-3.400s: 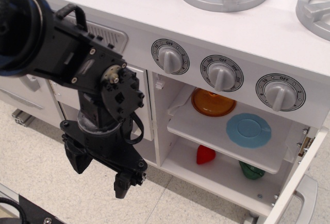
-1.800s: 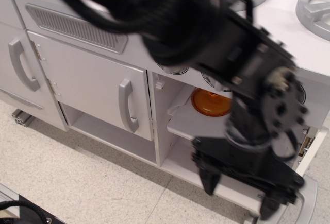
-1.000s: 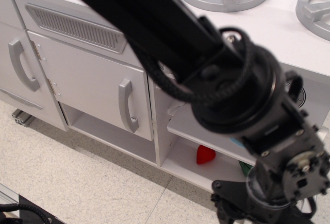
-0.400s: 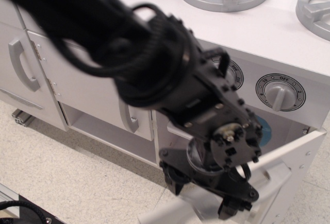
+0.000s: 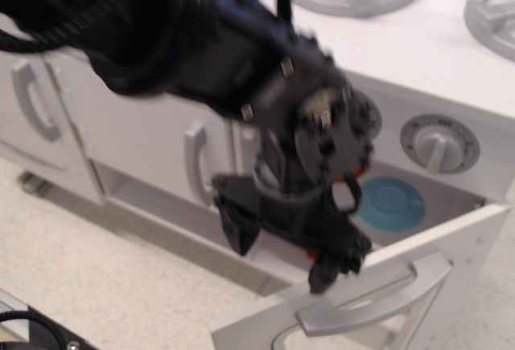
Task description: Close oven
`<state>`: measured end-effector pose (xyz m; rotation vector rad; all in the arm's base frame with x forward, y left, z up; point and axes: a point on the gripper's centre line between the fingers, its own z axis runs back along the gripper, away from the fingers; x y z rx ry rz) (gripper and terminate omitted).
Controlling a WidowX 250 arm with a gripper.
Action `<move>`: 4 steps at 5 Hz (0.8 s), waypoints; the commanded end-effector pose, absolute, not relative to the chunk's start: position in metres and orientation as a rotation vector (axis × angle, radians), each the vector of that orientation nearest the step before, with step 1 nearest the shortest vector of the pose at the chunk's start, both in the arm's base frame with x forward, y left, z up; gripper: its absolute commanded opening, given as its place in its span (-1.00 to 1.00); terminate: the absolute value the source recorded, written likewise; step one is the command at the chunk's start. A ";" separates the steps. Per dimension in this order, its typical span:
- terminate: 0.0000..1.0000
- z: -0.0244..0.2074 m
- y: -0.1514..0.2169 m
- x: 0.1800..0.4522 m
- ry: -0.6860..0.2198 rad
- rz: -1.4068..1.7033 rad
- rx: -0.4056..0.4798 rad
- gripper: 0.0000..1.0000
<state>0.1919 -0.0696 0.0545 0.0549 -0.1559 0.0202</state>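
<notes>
Blurrily, a black robot arm fills the middle, its gripper [image 5: 282, 245] hanging just above the oven door [image 5: 378, 286]. Its jaws stand apart and hold nothing. The white oven [image 5: 418, 197] sits at the lower right under a dial [image 5: 438, 145], its door partly raised, silver bar handle [image 5: 374, 306] facing out. Inside, a blue disc [image 5: 390, 203] rests on the shelf.
</notes>
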 end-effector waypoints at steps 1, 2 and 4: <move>-1.00 0.051 -0.089 0.171 -0.118 -0.039 0.029 1.00; -1.00 0.039 -0.109 0.160 -0.064 -0.028 -0.019 1.00; -1.00 -0.003 -0.127 0.147 -0.060 -0.061 0.007 1.00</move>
